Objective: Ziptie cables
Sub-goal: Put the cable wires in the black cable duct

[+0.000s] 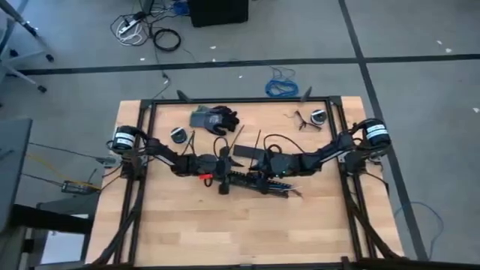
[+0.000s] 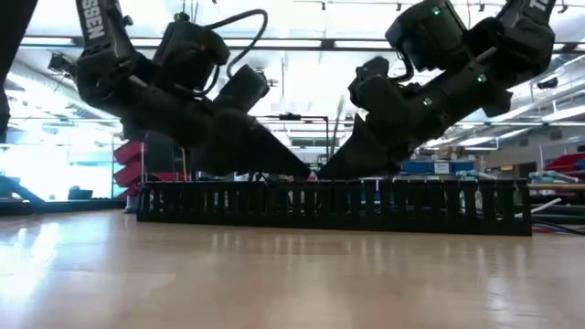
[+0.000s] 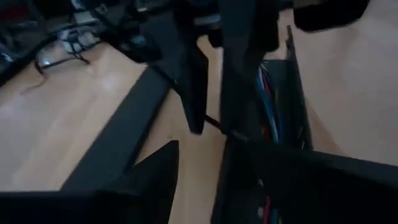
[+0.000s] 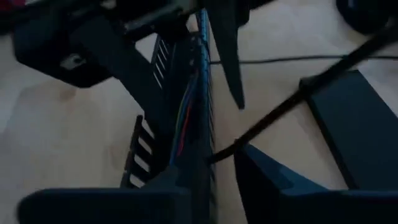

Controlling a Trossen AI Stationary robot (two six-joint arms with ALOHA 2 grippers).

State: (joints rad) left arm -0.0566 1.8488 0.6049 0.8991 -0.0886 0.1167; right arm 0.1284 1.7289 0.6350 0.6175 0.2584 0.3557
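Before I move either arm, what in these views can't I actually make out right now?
- Zip tie: only a thin black strip at the duct, between the grippers; too small in the high view.
- Cables: only coloured streaks inside the slotted black duct; in the low view its wall hides them.
- Left gripper: finger state unclear; both wrist views are blurred.
- Right gripper: same; in the high view the arms overlap it.

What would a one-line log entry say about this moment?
stage: both arms at slotted cable duct, mid-table | left gripper: over duct's middle | right gripper: beside it | cables: inside duct | zip tie: seen at duct
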